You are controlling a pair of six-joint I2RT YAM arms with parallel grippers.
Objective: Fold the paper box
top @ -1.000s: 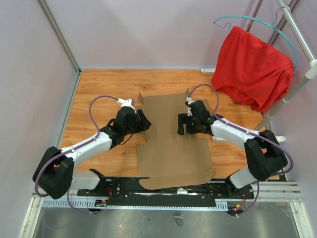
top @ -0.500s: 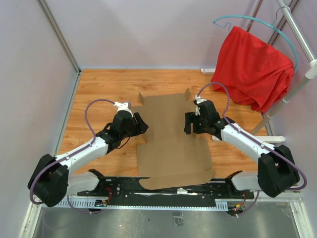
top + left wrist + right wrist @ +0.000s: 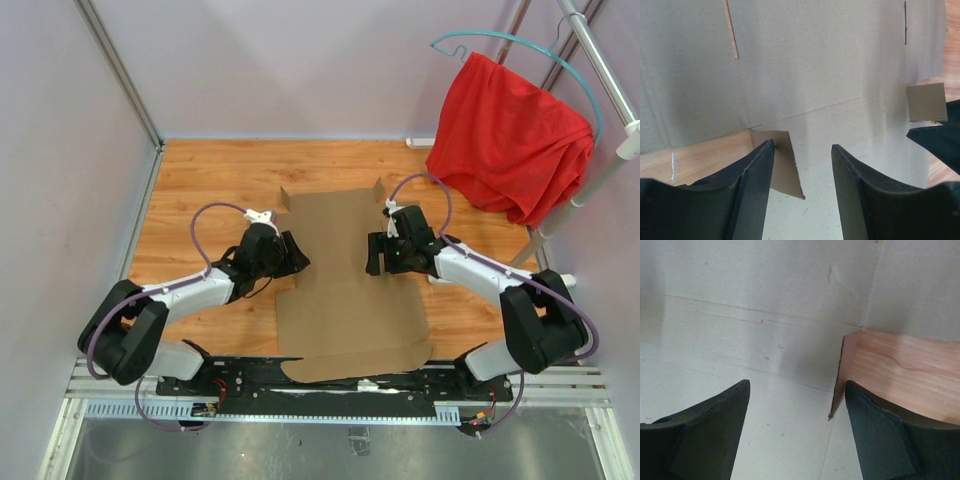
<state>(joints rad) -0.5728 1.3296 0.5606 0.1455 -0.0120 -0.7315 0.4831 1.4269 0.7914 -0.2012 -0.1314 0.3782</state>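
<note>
The paper box (image 3: 345,300) lies as a flat brown cardboard sheet on the wooden table (image 3: 200,180), with small tabs raised at its far corners. My left gripper (image 3: 297,254) hovers at the sheet's left edge, open. In the left wrist view its jaws (image 3: 803,146) straddle a small raised side flap (image 3: 782,165) close to the left finger, without pinching it. My right gripper (image 3: 374,256) is over the sheet's right part, also open. In the right wrist view (image 3: 797,384) a raised flap edge (image 3: 838,375) stands just inside its right finger.
A red cloth (image 3: 510,135) hangs on a teal hanger from a metal rack (image 3: 600,70) at the back right. Pale walls close the table on the left and far sides. The arms' mounting rail (image 3: 330,395) runs along the near edge, under the sheet's front flap.
Both grippers drew outward from the sheet's middle, then came back a little inward. The left gripper is again at the left edge. The sheet has not moved.
</note>
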